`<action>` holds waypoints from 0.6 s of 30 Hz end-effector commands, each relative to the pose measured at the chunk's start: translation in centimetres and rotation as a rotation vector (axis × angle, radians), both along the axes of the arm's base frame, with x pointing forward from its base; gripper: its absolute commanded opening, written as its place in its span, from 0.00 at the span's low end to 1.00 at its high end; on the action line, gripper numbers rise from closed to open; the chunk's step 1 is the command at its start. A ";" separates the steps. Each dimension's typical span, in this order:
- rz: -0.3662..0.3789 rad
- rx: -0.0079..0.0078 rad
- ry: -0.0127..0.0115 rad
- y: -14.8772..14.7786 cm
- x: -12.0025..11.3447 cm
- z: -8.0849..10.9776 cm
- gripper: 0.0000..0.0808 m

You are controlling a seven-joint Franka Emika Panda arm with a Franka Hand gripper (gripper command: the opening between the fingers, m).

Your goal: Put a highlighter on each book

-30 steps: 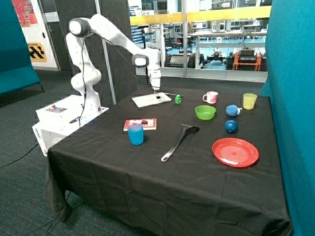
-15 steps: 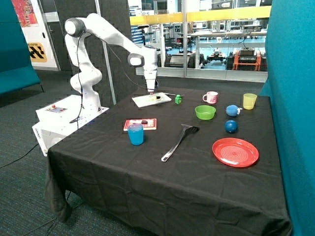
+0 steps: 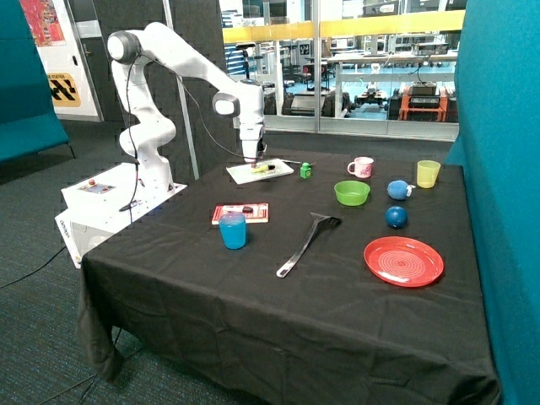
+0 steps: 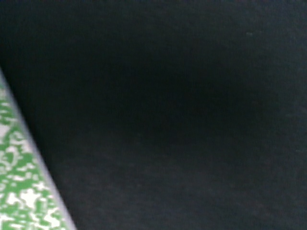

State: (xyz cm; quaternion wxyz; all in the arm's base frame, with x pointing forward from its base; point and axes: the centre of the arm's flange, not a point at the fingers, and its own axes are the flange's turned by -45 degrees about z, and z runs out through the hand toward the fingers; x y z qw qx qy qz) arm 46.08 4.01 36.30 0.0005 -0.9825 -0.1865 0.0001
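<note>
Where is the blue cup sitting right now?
In the outside view, the blue cup stands near the table's front, just before the red book.

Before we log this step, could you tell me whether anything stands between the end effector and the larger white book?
Nothing visible does. The end effector hangs just above the larger white book, on which a yellow highlighter already lies. The small green cube sits off to the side on the black cloth. A dark highlighter lies on the smaller red-covered book.

Evenly lit room (daylit windows behind); wrist view dark, blurred
</note>
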 end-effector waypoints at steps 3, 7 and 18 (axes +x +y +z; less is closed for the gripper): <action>-0.050 -0.0009 -0.0003 -2.8 1.2 -0.4 0.72; -0.046 -0.0009 -0.0003 -2.8 1.6 -0.4 0.72; -0.031 -0.0009 -0.0003 -2.4 1.8 -0.7 0.72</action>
